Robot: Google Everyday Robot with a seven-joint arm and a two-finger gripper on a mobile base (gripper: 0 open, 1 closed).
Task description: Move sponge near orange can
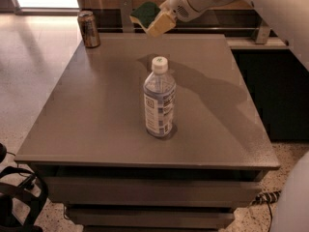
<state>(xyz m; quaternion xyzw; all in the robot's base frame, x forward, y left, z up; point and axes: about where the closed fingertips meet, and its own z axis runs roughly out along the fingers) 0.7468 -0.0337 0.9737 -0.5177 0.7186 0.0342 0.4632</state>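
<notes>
Sponge (146, 9). Hangs in the air above the far side of the table (96, 120), green face up, clamped in the gripper (155, 23) reaching in from the upper right. The orange can (89, 29) sits upright on the far left corner. Nearer, mid-table: 1 bottle (159, 98), upright, white-capped.

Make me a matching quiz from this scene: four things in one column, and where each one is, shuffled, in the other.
Things:
1. sponge
2. orange can
3. bottle
4. end effector

Places or states:
A. standing upright mid-table
B. held in the air, off the table
C. upright at the far left corner
D. shut on something, above the table's far edge

Pairs: 1-B, 2-C, 3-A, 4-D
</notes>
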